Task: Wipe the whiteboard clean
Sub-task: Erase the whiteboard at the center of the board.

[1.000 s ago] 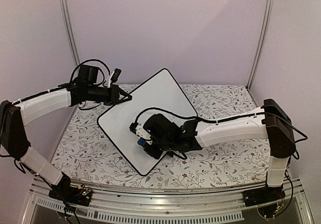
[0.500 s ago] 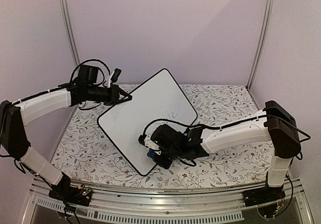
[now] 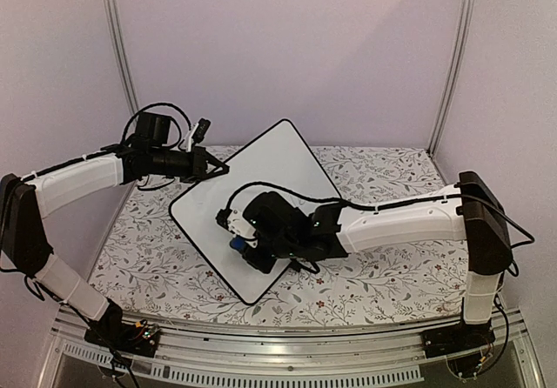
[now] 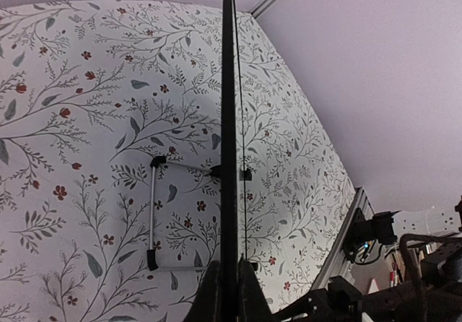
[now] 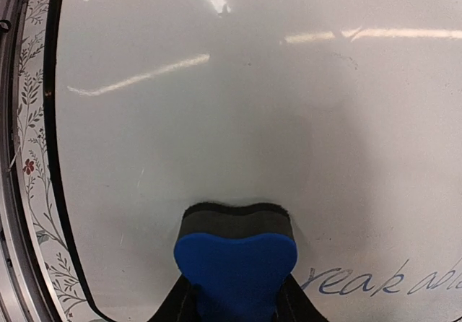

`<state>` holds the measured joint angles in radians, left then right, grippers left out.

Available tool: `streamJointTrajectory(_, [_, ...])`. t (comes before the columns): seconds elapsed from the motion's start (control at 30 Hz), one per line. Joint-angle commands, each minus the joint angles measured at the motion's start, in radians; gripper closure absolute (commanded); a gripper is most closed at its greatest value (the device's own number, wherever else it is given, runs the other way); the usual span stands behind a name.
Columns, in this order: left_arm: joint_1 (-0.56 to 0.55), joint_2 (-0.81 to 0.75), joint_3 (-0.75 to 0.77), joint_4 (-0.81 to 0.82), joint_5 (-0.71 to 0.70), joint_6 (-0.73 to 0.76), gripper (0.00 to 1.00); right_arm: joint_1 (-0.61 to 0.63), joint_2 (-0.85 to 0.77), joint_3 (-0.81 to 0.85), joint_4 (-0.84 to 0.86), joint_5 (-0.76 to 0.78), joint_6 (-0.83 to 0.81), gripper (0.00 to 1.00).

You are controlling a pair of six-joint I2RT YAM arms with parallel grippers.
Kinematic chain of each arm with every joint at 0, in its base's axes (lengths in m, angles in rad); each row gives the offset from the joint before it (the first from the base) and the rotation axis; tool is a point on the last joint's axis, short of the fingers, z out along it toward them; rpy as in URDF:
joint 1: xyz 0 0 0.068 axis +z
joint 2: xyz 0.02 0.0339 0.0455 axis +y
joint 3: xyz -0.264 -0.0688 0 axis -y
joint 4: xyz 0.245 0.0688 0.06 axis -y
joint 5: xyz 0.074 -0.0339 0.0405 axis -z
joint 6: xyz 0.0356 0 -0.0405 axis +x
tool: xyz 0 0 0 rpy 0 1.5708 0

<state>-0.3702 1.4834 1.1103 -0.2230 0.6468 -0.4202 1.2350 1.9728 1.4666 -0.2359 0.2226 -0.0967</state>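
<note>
The whiteboard (image 3: 261, 157) lies tilted like a diamond on the table, white with a thin black rim. My left gripper (image 3: 218, 169) is shut on its upper left edge. In the left wrist view the rim (image 4: 229, 84) runs edge-on between my fingers (image 4: 211, 293). My right gripper (image 3: 239, 242) is shut on a blue eraser (image 3: 236, 243) with a dark felt pad and presses it on the board's lower left part. In the right wrist view the eraser (image 5: 234, 260) sits on the white surface (image 5: 216, 84), with dark handwriting (image 5: 382, 282) just right of it.
A floral tablecloth (image 3: 383, 266) covers the table. Metal frame posts (image 3: 117, 49) stand at the back corners and a rail (image 3: 287, 353) runs along the near edge. A thin metal bar with black ends (image 4: 153, 214) lies under the board.
My right gripper, holding the eraser, swept down and right on the board, then back up and left. The arm now covers the handwriting seen half a second ago. The left gripper has not moved.
</note>
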Motion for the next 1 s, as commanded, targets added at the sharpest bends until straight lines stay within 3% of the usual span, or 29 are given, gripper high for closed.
streamJointTrajectory(0.0, [0.001,0.003,-0.01,0.015,-0.018,0.041,1.0,-0.001,0.024,-0.018,-0.006,-0.01,-0.006,0.7])
streamJointTrajectory(0.47, [0.001,0.006,-0.011,0.017,-0.018,0.04,1.0,0.015,-0.062,-0.211,-0.026,-0.043,0.088,0.7])
streamJointTrajectory(0.97, [0.002,0.005,-0.012,0.017,-0.019,0.04,1.0,0.021,0.0,-0.025,-0.026,0.007,0.013,0.7])
